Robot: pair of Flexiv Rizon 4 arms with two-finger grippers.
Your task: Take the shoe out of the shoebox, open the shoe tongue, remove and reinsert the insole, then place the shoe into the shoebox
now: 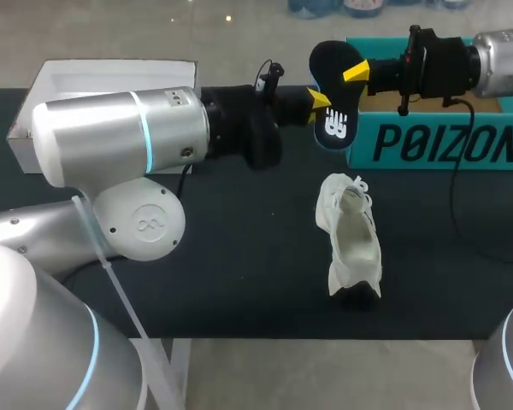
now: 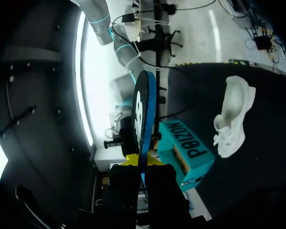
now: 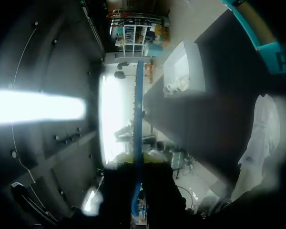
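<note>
Both our left gripper (image 1: pixel 321 100) and right gripper (image 1: pixel 356 72) pinch the black, blue-edged insole (image 1: pixel 329 58) aloft, near the white laced shoe (image 1: pixel 352 243).

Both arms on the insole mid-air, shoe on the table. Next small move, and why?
Probably open the left jaws, leaving the insole with the right. Both sets of jaws pinch it in the air by the shoebox, and the white shoe lies on the table below; it likely can't be lowered and reinserted until one lets go.
</note>
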